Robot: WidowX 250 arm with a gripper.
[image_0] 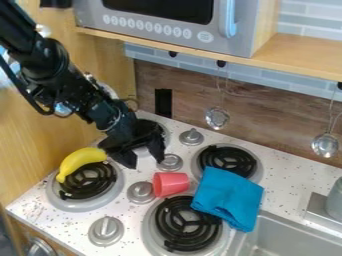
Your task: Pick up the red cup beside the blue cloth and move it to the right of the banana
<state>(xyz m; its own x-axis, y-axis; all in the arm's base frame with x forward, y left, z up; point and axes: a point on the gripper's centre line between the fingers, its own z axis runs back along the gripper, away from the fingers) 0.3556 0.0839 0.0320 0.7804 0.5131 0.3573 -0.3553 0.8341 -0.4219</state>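
The black gripper hangs over the stovetop at left centre, its fingers spread open with nothing between them. Left of it, a yellow banana lies over the back edge of the front-left burner. Just below and right of the gripper, a red cup lies on its side between the knobs, apart from the fingers. A blue cloth is draped between two burners on the right, partly over both. The burner behind the gripper is mostly hidden.
Several grey knobs stand among the burners. A sink with a faucet base is at lower right. Metal utensils hang along the back wall under a wooden shelf holding a microwave. A wooden wall bounds the left.
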